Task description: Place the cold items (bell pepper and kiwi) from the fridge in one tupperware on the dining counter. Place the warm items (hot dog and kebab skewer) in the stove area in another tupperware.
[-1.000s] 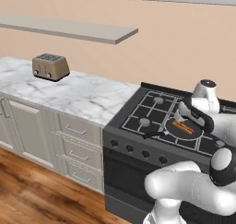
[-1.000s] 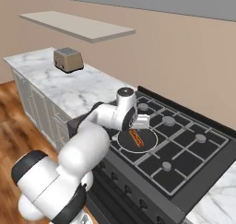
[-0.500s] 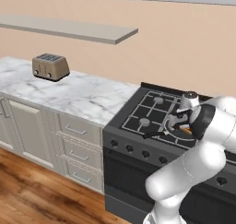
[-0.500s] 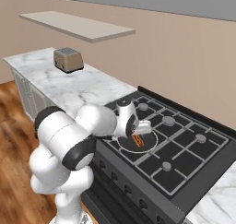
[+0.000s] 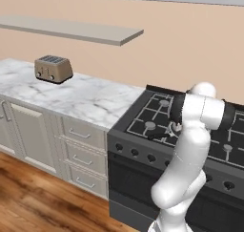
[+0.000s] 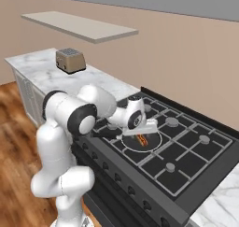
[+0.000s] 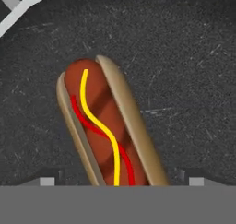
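Hot dog (image 7: 108, 126) lies in a dark pan (image 6: 142, 141) on the stove (image 6: 186, 151), at its front middle burner. Just above the pan hangs the gripper (image 7: 120, 181), its jaws spread wide to either side of the hot dog, gripping nothing.

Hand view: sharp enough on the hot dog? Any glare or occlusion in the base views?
Hand view: hot dog crisp, evenly lit, no glare, pan scratches legible. Left base view: arm blocks the pan. Right base view: hot dog small but visible beside the gripper; flat rendered light.
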Motion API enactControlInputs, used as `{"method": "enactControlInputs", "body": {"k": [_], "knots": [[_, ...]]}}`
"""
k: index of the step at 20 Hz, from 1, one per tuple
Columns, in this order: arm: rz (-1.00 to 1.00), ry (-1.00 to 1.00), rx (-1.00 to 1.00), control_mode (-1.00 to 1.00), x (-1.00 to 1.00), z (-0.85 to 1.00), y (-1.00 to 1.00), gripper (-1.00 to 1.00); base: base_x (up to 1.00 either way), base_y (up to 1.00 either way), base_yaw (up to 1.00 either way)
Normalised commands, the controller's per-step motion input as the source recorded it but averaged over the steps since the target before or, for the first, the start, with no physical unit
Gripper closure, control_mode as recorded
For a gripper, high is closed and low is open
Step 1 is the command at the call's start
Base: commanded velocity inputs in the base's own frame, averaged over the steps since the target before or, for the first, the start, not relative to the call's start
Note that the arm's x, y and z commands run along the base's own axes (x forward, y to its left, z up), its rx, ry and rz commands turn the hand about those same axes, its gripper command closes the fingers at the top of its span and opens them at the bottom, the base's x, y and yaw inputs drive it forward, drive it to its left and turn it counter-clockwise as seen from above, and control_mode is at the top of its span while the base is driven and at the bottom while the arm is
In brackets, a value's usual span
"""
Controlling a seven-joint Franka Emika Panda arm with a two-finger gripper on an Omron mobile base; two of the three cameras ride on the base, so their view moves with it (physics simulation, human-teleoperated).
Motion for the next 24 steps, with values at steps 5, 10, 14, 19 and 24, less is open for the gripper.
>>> {"method": "enactControlInputs", "body": {"k": [5, 10, 14, 19, 24], "knots": [[0.0, 0.05, 0.06, -1.0, -0.1, -0.96, -0.18, 1.0, 0.0, 0.0, 0.0], [-0.02, -0.44, 0.07, -1.0, -0.66, -0.36, 0.14, 1.0, 0.0, 0.0, 0.0], [-0.02, -0.88, 0.13, -1.0, -0.74, 0.0, 0.5, 1.0, 0.0, 0.0, 0.0], [0.07, -0.3, 0.01, -1.0, -0.46, 0.86, 0.13, 1.0, 0.0, 0.0, 0.0], [0.33, 0.0, -0.21, -1.0, -0.95, 1.0, -0.33, 1.0, 0.0, 0.0, 0.0]]}}
